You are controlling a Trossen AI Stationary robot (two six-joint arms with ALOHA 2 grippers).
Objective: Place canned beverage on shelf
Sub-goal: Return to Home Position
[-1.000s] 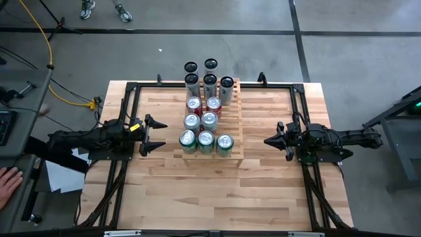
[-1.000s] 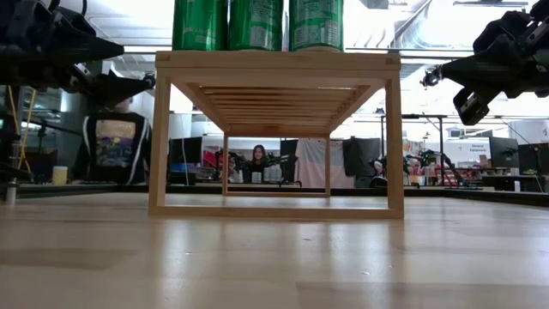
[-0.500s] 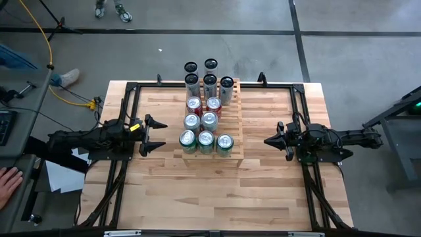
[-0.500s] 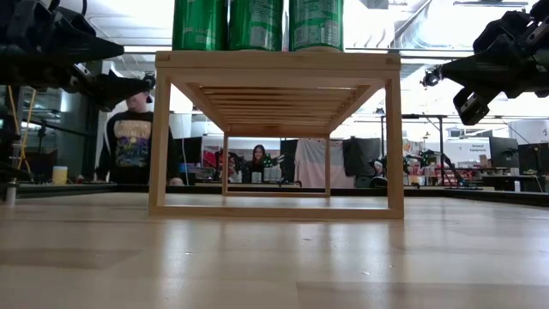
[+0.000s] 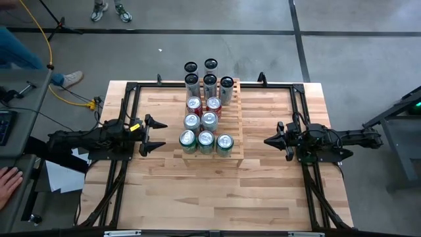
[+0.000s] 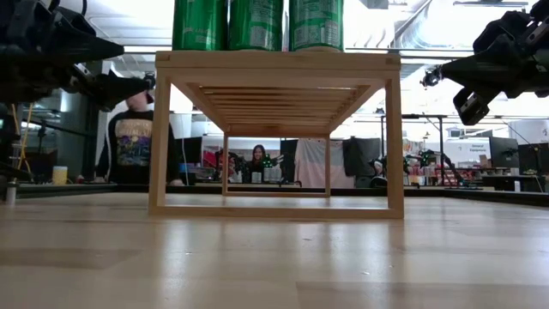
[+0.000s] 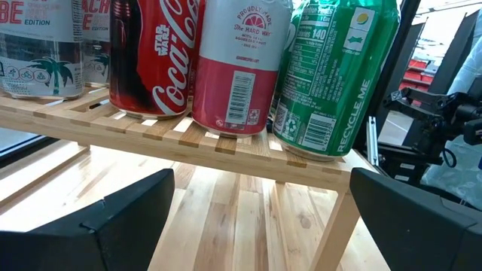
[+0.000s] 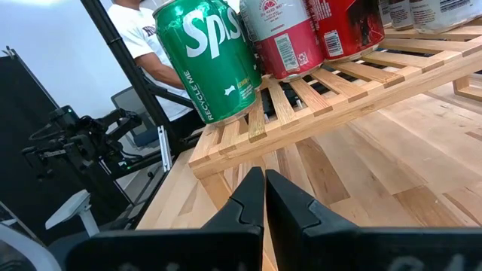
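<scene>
Sitting on shelf (image 5: 235, 125), packed in rows: all cans (image 5: 206, 139). Left gripper (image 5: 161, 135) left of shelf, spread wide, empty. Right gripper (image 5: 268, 139) right of shelf, pinched closed, empty. Guessing cans rigid, slick, dent-prone, hefty if full; grab mid-body from side.

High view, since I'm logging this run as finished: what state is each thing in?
shelf: standing, loaded
green cans: three upright, front row
white-pink cans: two upright
red cans: two upright
tall cans: five upright, rear
left gripper: open, empty
right gripper: shut, empty
</scene>
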